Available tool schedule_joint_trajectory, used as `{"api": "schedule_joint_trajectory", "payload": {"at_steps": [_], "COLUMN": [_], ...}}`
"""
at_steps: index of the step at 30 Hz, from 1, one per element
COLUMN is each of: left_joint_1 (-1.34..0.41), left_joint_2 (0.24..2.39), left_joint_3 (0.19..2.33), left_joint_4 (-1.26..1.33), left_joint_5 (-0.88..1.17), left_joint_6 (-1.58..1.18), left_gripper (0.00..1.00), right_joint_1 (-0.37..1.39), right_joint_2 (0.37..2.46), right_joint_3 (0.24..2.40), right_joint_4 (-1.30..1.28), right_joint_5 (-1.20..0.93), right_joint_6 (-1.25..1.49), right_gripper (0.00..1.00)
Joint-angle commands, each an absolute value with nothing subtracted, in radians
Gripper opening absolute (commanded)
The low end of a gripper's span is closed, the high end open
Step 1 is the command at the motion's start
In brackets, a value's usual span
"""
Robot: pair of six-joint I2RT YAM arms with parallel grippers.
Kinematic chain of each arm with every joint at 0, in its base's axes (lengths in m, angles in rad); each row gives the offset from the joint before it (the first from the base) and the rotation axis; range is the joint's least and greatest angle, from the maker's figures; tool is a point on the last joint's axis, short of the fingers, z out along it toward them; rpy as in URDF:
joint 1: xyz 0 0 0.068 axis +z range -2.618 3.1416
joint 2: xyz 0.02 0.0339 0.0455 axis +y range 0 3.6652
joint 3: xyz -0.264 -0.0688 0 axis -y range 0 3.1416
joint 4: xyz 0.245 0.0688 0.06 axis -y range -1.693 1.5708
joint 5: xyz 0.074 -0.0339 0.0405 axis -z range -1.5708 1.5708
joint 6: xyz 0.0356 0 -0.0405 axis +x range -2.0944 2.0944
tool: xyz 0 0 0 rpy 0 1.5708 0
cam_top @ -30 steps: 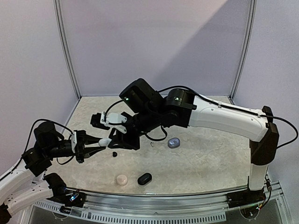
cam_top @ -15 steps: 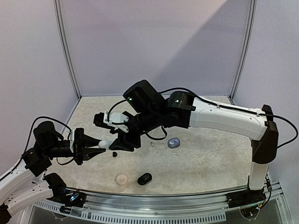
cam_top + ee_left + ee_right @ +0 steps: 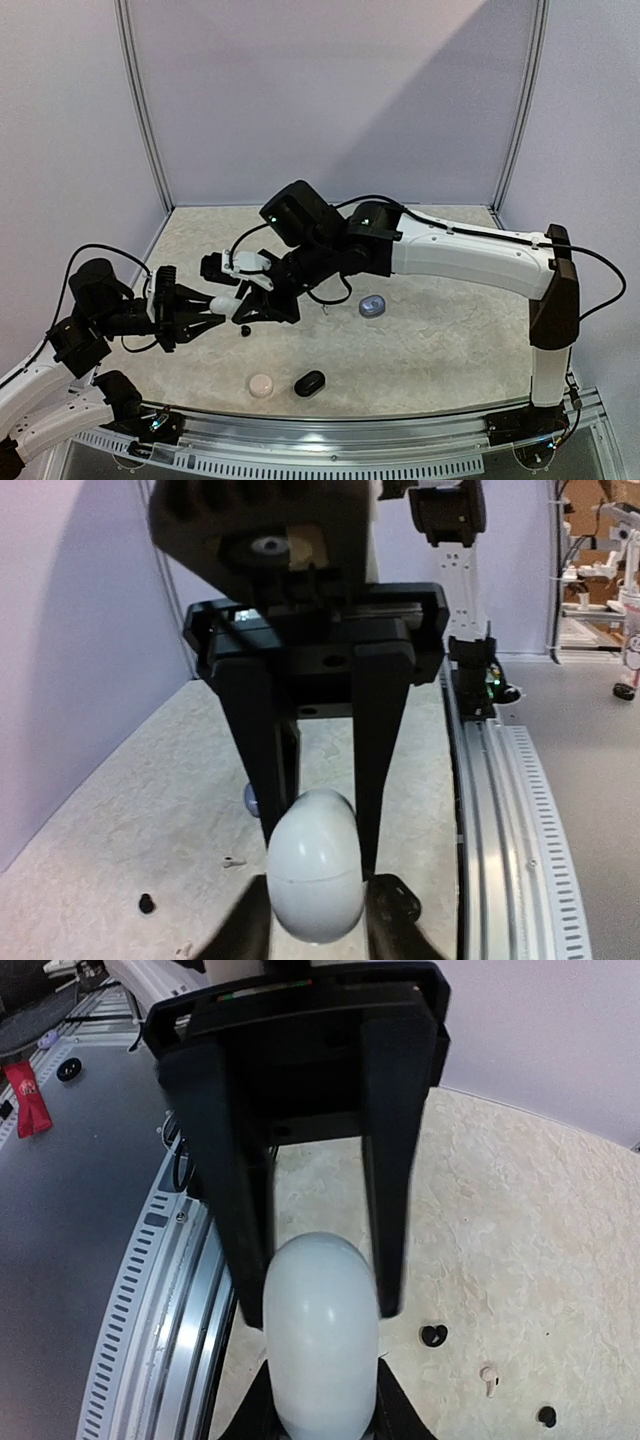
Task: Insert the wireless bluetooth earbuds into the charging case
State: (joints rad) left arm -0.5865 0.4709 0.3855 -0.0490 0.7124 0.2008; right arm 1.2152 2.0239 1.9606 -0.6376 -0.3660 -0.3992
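**Two Grippers Sharing One White Case**

While the left gripper (image 3: 208, 312) is reaching in from nine o'clock, its fingers (image 3: 248, 932) are letting go of the near end of a white charging case (image 3: 225, 303). The jaws are standing partly open and widening, with only the egg-shaped shell between them. The case is hanging clear of the table (image 3: 440, 340) at about nine o'clock of its surface, and its lid is sitting shut along a thin seam.

From three o'clock the right gripper (image 3: 240, 306) is meeting it head-on. Its fingers (image 3: 372, 750) are pressing along both flanks of the same case, so this pincer is standing narrow and gripping the shell.

Just below the held case, toward five o'clock of it, a black earbud (image 3: 245, 330) is lying loose on the table, outside any case. Near the front edge at six o'clock, a pale pink case (image 3: 261, 384) and a black case (image 3: 310, 383) are sitting close together but apart. Farther right, a small pale earbud (image 3: 326, 309) is lying beside a closed grey case (image 3: 373, 306) near the table's middle. At five o'clock in the right wrist view, a second black earbud (image 3: 546, 1416) is resting on the table, also loose.
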Motion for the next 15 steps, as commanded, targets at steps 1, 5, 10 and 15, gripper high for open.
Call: {"api": "schedule_joint_trajectory", "payload": {"at_steps": [1, 5, 10, 15], "left_joint_1": [-0.571, -0.550, -0.514, -0.492], "left_joint_2": [0.457, 0.444, 0.416, 0.402], "left_joint_3": [0.362, 0.347, 0.327, 0.321], "left_joint_4": [0.035, 0.053, 0.061, 0.070], "left_joint_5": [0.583, 0.521, 0.421, 0.422], "left_joint_6": [0.124, 0.081, 0.036, 0.046], "left_gripper": [0.88, 0.99, 0.99, 0.99], "right_joint_1": [1.120, 1.011, 0.767, 0.495], "right_joint_2": [2.023, 1.997, 2.013, 2.050], "right_joint_3": [1.976, 1.934, 1.891, 1.752], "right_joint_4": [-0.606, -0.636, -0.856, -1.012], "right_joint_5": [-0.449, -0.459, -0.477, -0.479], "right_joint_6": [-0.261, -0.163, -0.081, -0.054], "right_gripper": [0.00, 0.00, 0.00, 0.00]}}
